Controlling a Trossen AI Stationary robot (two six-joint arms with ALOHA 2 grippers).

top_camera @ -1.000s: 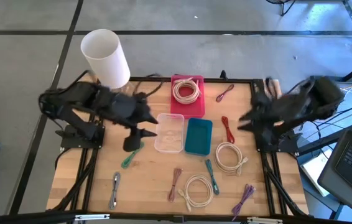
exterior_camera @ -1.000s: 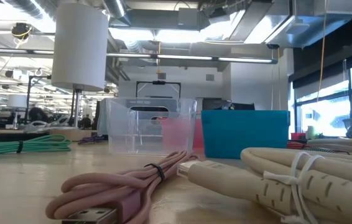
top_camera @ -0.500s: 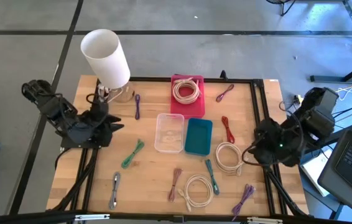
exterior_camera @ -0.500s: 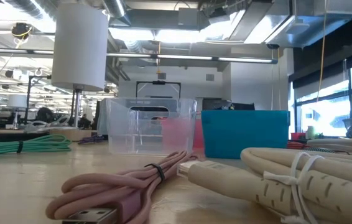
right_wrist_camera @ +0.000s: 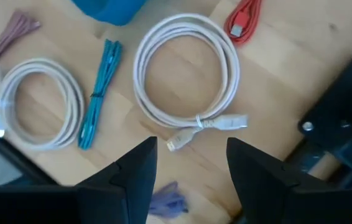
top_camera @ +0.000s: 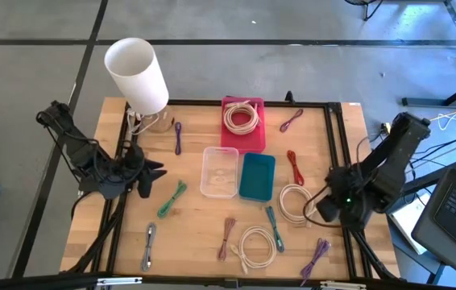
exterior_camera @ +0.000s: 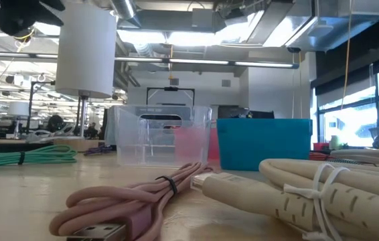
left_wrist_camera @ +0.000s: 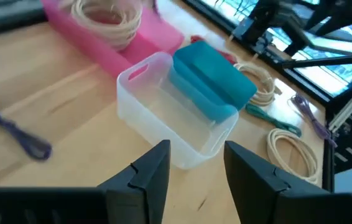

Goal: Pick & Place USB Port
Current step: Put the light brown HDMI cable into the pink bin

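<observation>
The white coil (right_wrist_camera: 186, 78) lay on the table beside the teal bin (top_camera: 256, 176), under the right gripper (right_wrist_camera: 188, 163), whose fingers stood apart and empty. Light and floppy, it would likely take best at the tied bundle. The left gripper (left_wrist_camera: 196, 167) hung parted and empty near the clear bin (left_wrist_camera: 171, 112).

The surface (top_camera: 204, 225) is pale wood with a smooth, matt grain. The clear bin (top_camera: 219, 171) is glossy see-through plastic; the teal bin (top_camera: 257, 176) and pink bin (top_camera: 242, 133) look like smooth opaque plastic. The white cable (right_wrist_camera: 187, 70) has a smooth, rubbery sheath.
</observation>
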